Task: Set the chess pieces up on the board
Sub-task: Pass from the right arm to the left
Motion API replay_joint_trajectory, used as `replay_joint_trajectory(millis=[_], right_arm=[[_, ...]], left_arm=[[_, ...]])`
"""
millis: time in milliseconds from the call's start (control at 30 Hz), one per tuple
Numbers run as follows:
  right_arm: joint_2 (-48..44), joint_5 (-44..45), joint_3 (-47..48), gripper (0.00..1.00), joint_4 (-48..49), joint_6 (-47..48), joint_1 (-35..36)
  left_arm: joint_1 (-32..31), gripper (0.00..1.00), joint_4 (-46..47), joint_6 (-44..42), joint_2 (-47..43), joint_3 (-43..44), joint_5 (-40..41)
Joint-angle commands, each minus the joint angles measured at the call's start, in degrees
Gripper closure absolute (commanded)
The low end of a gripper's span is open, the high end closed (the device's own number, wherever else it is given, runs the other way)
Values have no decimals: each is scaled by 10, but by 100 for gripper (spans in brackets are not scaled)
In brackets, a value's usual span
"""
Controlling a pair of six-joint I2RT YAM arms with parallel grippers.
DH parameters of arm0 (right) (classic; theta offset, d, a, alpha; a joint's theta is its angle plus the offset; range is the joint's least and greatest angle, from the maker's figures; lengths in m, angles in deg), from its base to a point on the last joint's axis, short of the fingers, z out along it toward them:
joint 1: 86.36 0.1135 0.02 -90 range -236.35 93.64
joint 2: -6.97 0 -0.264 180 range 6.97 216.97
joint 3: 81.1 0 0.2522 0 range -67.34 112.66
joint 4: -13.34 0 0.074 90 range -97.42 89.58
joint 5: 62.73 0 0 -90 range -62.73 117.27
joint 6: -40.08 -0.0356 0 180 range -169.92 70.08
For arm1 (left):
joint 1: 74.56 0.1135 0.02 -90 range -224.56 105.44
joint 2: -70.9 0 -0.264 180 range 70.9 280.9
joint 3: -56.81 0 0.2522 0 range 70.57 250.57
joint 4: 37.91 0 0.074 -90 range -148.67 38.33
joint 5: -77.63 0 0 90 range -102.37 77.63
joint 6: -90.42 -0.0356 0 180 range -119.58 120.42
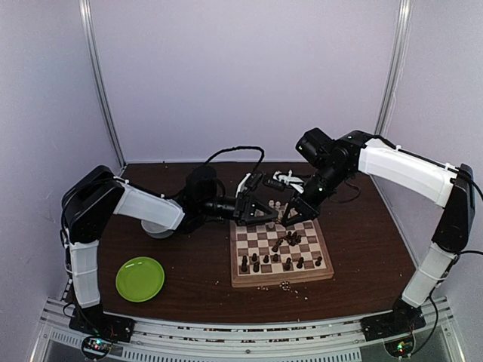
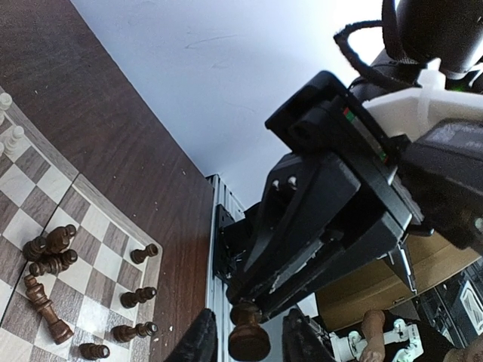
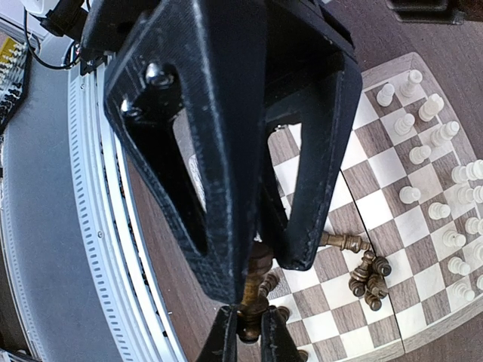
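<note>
Both grippers meet over the far edge of the board (image 1: 260,280). My right gripper (image 3: 251,335) is shut on a dark brown chess piece (image 3: 253,302). In the left wrist view that same piece (image 2: 249,339) hangs between the fingers of my left gripper (image 2: 249,345), which is open, with a gap on each side. Further dark pieces (image 1: 272,260) stand in a row near the front of the board. Several lie in a heap (image 3: 367,275) at mid-board. Pale pieces (image 3: 445,188) stand along the far rows.
A green plate (image 1: 140,278) lies on the table at front left. A white bowl (image 1: 158,228) sits partly under the left arm. Pale crumbs (image 1: 287,285) are scattered by the board's front edge. Black cables (image 1: 241,154) run along the back.
</note>
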Motion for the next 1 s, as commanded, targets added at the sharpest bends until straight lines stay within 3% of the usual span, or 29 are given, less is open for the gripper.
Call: replay_joint_trajectory(millis=[0, 267, 567, 700, 767, 833, 967], right_arm=[[7, 7, 16, 98, 7, -6, -1], [7, 12, 16, 98, 10, -11, -3], [10, 12, 23, 97, 12, -19, -5], [-2, 8, 30, 89, 5, -15, -15], [-21, -8, 23, 80, 10, -16, -33], [-48, -39, 4, 71, 36, -30, -63], [-100, -101, -61, 66, 130, -85, -126]], left_arm=[[-3, 72, 10, -16, 0, -4, -7], [-3, 69, 5, -22, 3, -4, -9], [-3, 83, -16, -37, 2, -2, -7], [-3, 86, 7, -16, 2, -2, 1], [0, 86, 38, 7, 2, -1, 14], [4, 86, 75, 34, 2, 0, 40], [6, 87, 149, 83, 2, 3, 107]])
